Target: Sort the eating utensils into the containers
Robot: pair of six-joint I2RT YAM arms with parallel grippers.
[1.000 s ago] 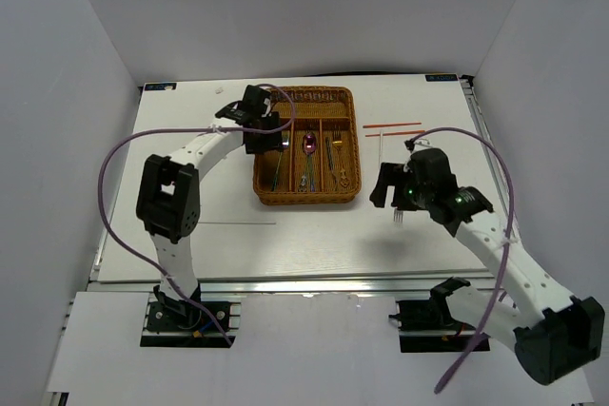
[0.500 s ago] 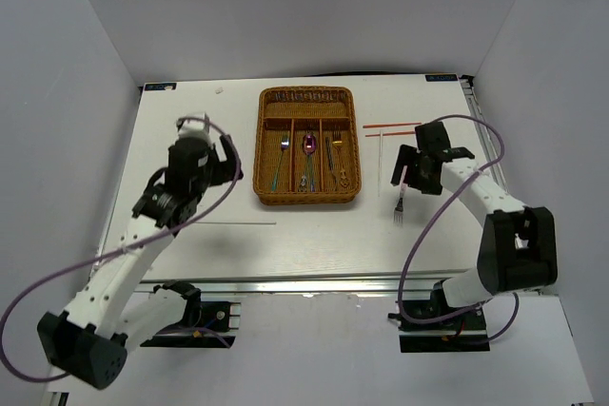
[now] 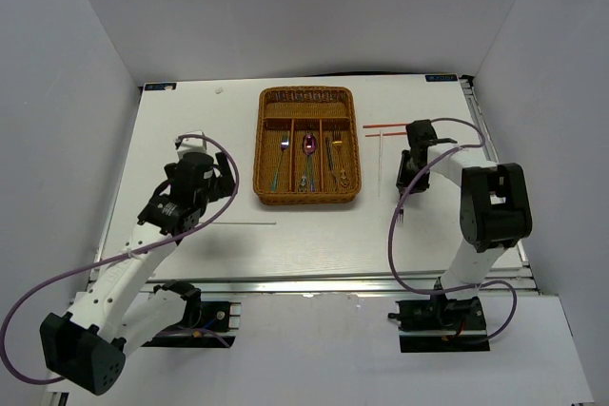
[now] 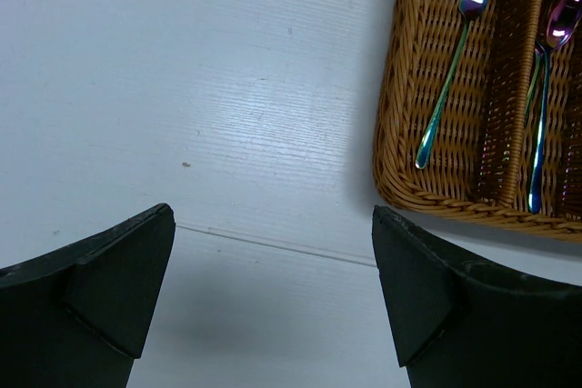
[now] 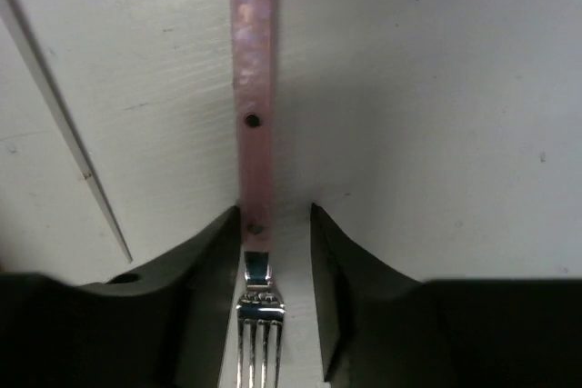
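Observation:
A pink-handled silver fork lies on the white table right of the wicker tray. My right gripper is low over the fork's neck, jaws narrow on either side of it, with a gap still showing on the right; in the top view this gripper hides most of the fork. My left gripper hangs wide open over bare table left of the tray, holding nothing. In the tray's slots lie a green-handled fork, a purple spoon and more cutlery.
Two red chopsticks lie near the table's far right. A thin silver chopstick rests just left of the pink fork, and another thin one lies on the table in front of my left gripper. White walls enclose the table.
My left arm pulled back from the tray to the table's left and its gripper opened wide. My right gripper came down over the pink fork and its jaws narrowed around it.

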